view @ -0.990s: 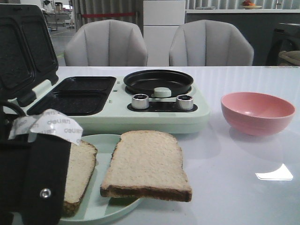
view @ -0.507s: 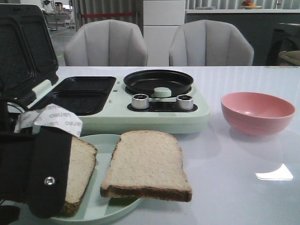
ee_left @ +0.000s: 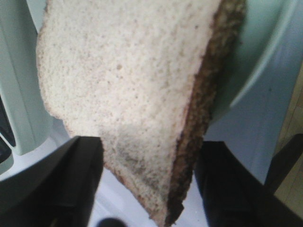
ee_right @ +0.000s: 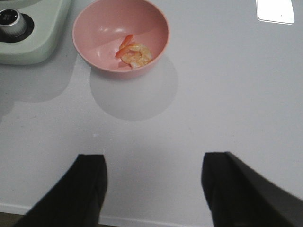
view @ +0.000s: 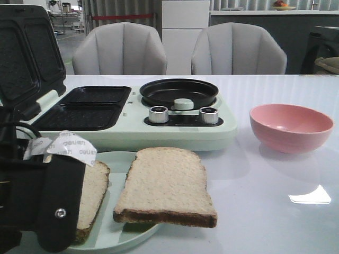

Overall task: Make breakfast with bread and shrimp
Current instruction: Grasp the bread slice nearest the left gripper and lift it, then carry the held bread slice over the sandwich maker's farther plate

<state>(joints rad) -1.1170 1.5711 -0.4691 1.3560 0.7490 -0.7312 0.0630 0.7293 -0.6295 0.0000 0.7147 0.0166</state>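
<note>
Two slices of bread lie on a pale green plate: the right slice overhangs its rim, and the left slice is partly hidden behind my left arm. In the left wrist view my left gripper stands open, with a corner of that left slice between its fingers and small gaps on both sides. Shrimp lie in a pink bowl, which stands at the right of the table. My right gripper is open over bare table, short of the bowl.
A pale green breakfast maker stands behind the plate, with its black lid raised, two sandwich wells, a round pan and knobs. Two grey chairs stand beyond the table. The table's near edge lies below my right gripper.
My left arm has shifted a little to the right over the left slice. The bread, bowl and appliance have not moved.
</note>
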